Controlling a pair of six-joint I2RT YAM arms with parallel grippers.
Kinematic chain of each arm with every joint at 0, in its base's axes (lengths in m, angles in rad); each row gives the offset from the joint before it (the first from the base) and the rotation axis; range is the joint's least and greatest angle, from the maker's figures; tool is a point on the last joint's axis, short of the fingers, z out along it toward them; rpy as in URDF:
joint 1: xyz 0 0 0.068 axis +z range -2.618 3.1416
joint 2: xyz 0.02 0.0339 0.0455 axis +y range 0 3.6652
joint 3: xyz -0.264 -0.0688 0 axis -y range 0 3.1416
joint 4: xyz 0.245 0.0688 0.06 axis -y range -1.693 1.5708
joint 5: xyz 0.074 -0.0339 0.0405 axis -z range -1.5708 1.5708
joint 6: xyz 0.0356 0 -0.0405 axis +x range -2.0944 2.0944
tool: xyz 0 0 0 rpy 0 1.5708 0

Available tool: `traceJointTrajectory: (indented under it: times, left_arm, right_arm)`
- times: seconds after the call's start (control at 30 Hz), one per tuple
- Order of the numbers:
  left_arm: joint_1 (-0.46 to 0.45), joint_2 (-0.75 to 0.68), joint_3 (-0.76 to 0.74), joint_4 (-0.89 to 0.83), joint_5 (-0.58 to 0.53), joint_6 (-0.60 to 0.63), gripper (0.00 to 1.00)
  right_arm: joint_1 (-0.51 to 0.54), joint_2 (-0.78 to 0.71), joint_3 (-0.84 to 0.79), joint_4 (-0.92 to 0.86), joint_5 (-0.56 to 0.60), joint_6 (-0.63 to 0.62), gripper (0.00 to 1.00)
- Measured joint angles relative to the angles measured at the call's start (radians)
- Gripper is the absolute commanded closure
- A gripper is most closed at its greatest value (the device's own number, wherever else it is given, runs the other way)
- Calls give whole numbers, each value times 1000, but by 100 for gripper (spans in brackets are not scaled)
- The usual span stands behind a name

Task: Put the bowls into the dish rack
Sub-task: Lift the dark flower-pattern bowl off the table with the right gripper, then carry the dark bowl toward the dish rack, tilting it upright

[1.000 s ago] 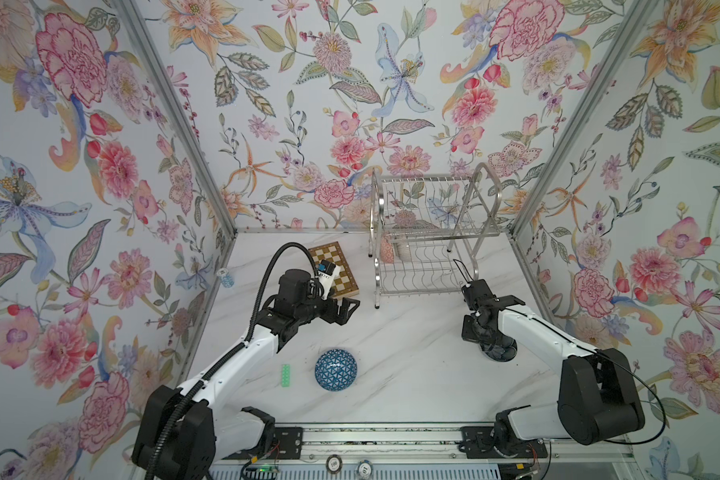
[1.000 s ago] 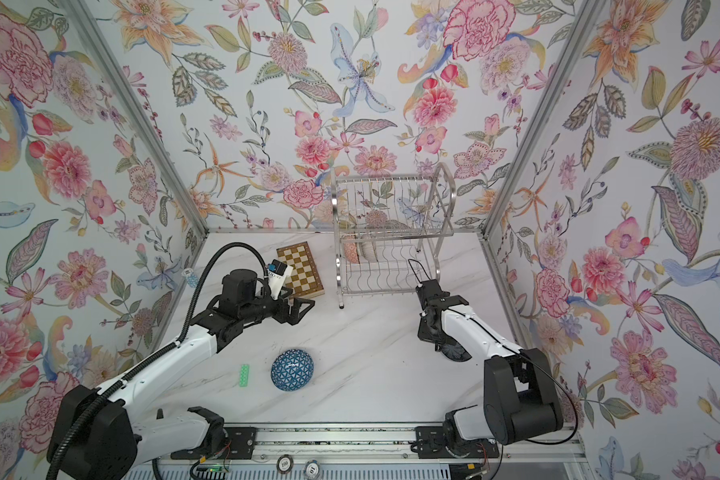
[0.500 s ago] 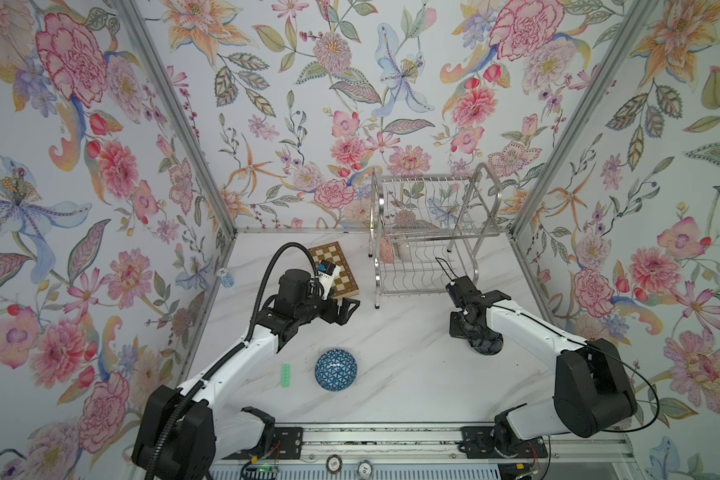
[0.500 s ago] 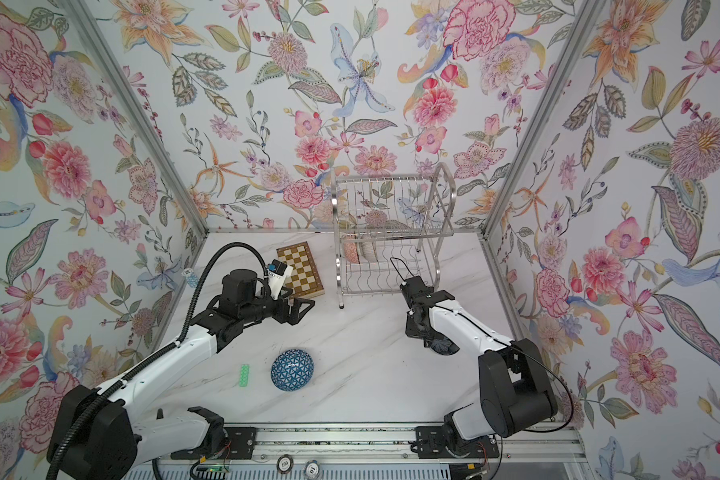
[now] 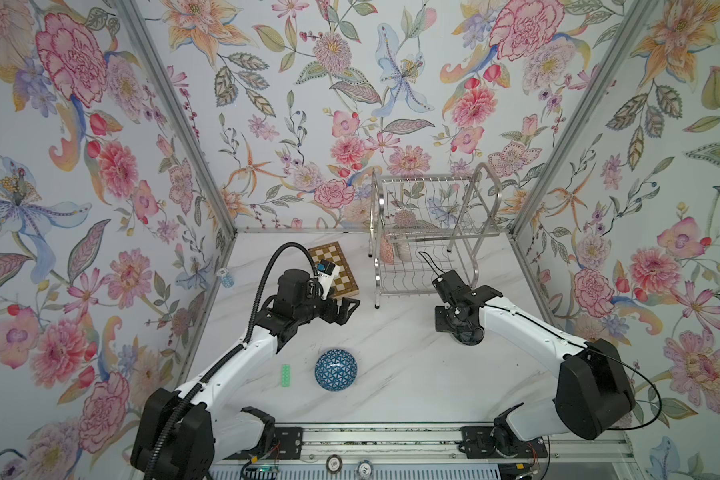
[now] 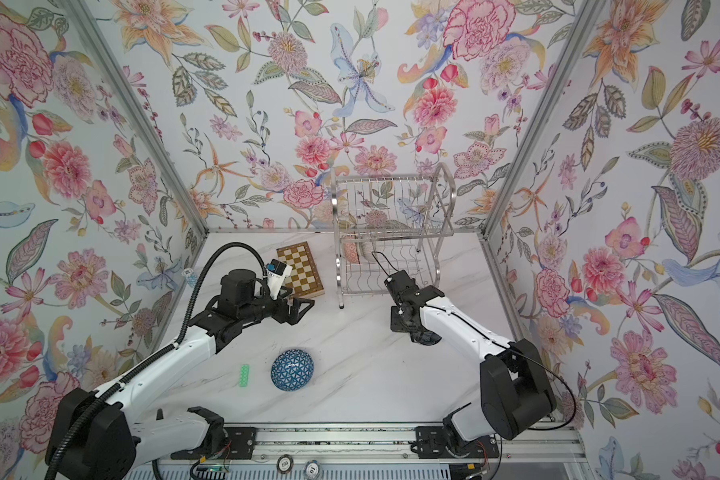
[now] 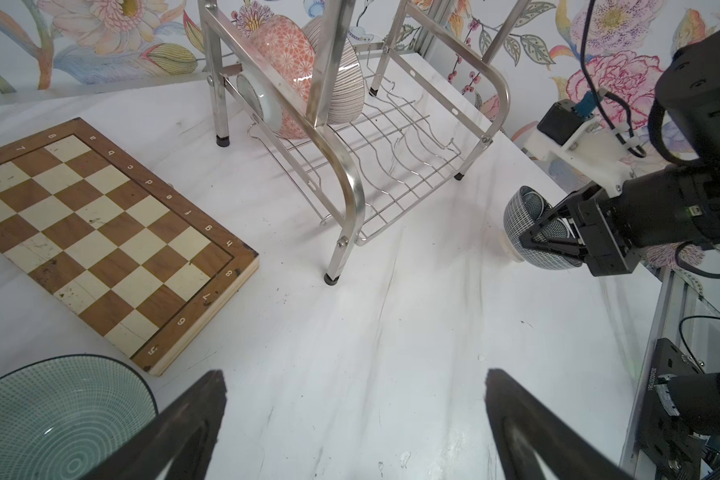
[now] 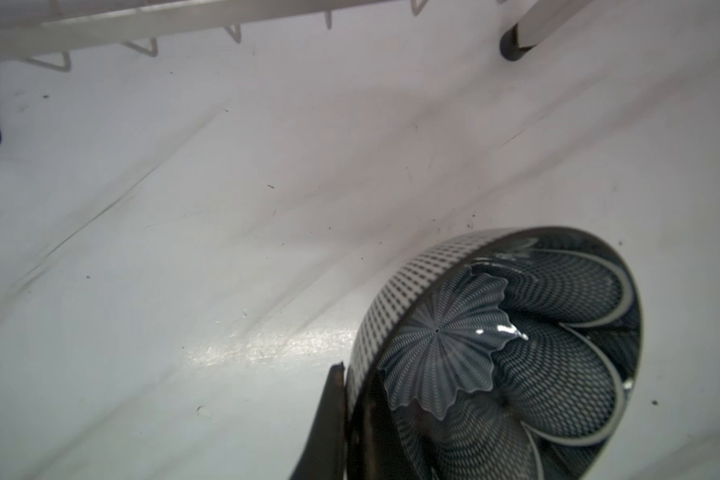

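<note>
On a white marbled table (image 5: 412, 374), the right gripper (image 7: 526, 245) is clamped on the rim of a black-and-white flowered bowl (image 8: 516, 353). Its fingers (image 8: 335, 411) are pressed close together, one on either side of the wall. The bowl hangs tipped on its side, low and just in front of the dish rack (image 5: 377, 266), towards the rack's right end; whether it touches the table cannot be told. On the rack's lower shelf, at its far left end, a red-latticed bowl (image 7: 283, 62) and a striped bowl (image 7: 346, 95) stand on edge against each other. The upper shelf carries nothing that can be made out. The left gripper (image 7: 356, 376) hovers over bare table with its fingers (image 7: 192, 415) spread wide apart and nothing between them, pointing towards the rack. Beside it a mint green bowl (image 7: 55, 415) sits mouth up, near a corner of the chessboard (image 5: 337, 270) lying left of the rack. A blue triangle-patterned bowl (image 5: 336, 370) rests near the table's front edge, well apart from the rack, with a small green block (image 5: 285, 375) just to its left.
</note>
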Motion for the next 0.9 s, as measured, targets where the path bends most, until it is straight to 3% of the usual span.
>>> traceJointTrajectory:
  times: [0.9]
  left_arm:
    - [-2, -11, 0, 0, 0, 11, 1]
  right_arm:
    - [66, -192, -104, 329, -284, -81, 100]
